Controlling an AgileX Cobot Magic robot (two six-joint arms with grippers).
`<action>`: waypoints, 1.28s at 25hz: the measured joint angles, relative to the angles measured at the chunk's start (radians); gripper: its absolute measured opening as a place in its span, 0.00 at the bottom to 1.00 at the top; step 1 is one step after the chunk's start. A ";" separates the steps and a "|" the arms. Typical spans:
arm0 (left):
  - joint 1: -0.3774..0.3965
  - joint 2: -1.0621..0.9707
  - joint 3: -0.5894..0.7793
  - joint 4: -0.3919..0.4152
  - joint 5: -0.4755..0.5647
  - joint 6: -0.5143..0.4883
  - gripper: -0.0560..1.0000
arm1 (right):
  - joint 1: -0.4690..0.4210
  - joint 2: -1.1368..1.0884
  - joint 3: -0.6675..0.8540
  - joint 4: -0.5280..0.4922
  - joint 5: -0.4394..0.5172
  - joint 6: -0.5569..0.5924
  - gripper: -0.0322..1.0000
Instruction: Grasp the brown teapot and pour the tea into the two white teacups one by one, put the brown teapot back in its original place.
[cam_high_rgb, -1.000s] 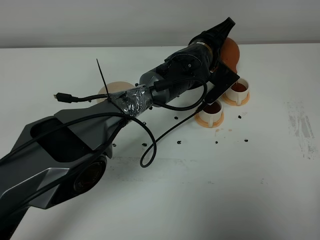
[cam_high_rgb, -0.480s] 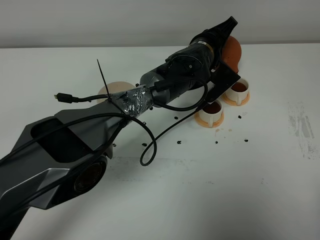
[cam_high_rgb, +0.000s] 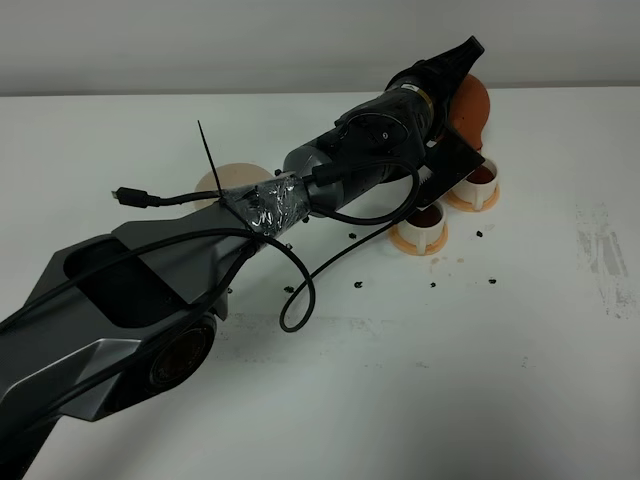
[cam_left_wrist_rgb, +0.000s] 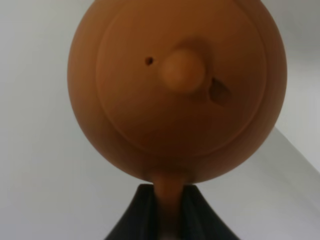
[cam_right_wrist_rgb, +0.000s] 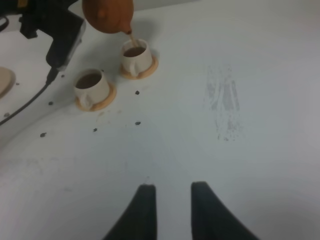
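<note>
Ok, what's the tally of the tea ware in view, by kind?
Round orange-brown clay teapot: 1
Small white cylindrical teacups: 2
Small orange saucers: 2
Flat round cream saucer: 1
Total: 6

The white table fills most of the high view, and a pale grey wall runs along the top edge. In the upper half, right of centre, two small orange saucers lie just beside each other, the nearer saucer to the lower left of the farther saucer. Tiny black specks are scattered around and below them. A faint grey scuff mark streaks the table near the right edge.
</note>
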 joint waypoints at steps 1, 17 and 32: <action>0.000 0.000 0.000 0.000 0.000 0.005 0.17 | 0.000 0.000 0.000 0.000 0.000 0.000 0.22; 0.000 0.000 0.000 0.012 -0.007 0.056 0.17 | 0.000 0.000 0.000 0.000 0.000 0.000 0.22; 0.000 0.000 0.000 0.028 -0.032 0.060 0.17 | 0.000 0.000 0.000 0.000 0.000 0.000 0.22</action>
